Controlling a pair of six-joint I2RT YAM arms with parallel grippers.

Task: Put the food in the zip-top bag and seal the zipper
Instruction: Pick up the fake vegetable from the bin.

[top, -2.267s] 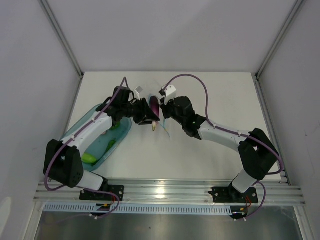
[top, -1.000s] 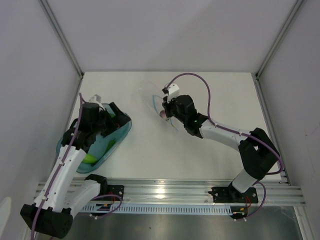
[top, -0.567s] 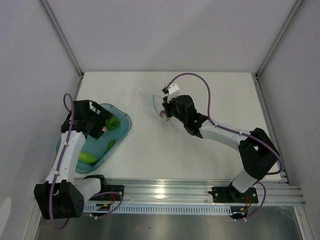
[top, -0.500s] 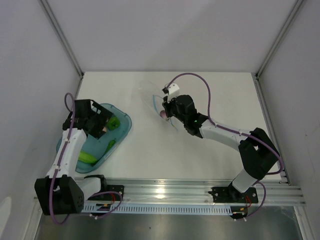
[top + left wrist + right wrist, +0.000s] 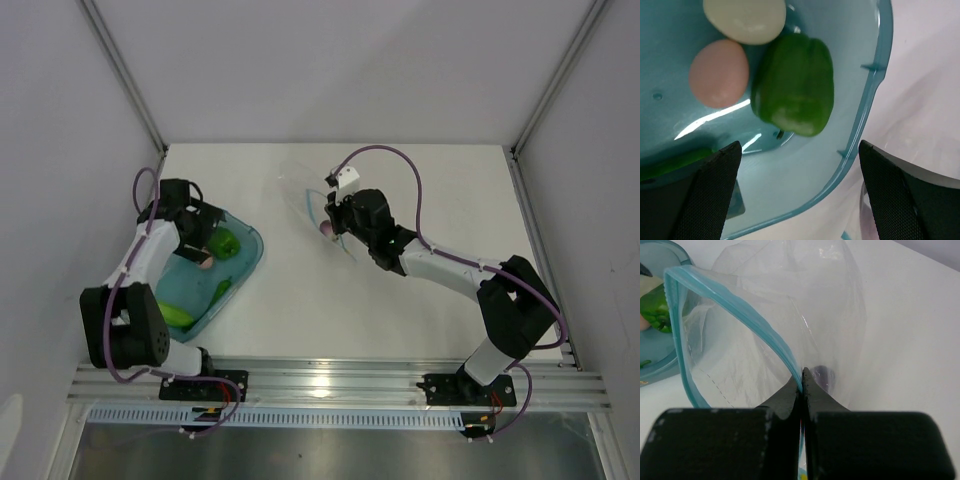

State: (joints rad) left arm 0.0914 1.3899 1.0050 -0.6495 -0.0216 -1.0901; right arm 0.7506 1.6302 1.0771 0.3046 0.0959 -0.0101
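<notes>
The clear zip-top bag (image 5: 303, 200) (image 5: 790, 300) lies at mid-table with its mouth held wide. My right gripper (image 5: 336, 216) (image 5: 803, 380) is shut on the teal zipper (image 5: 735, 310) at the mouth edge. A purple food piece (image 5: 326, 228) (image 5: 824, 375) rests inside the bag just beyond the fingertips. My left gripper (image 5: 197, 228) (image 5: 800, 200) hangs open and empty over the tray, close above a green pepper (image 5: 225, 243) (image 5: 795, 82). Beside the pepper lie a pink piece (image 5: 204, 262) (image 5: 719, 72) and a cream piece (image 5: 745, 19).
The translucent blue oval tray (image 5: 250, 262) (image 5: 862, 120) sits at the left and also holds green pieces (image 5: 178, 316) at its near end. White walls and metal posts close in the table on three sides.
The left arm has left the bag, where it held the purple piece, and swung back over the tray's far end. The purple piece now lies in the bag. The right arm holds still.
</notes>
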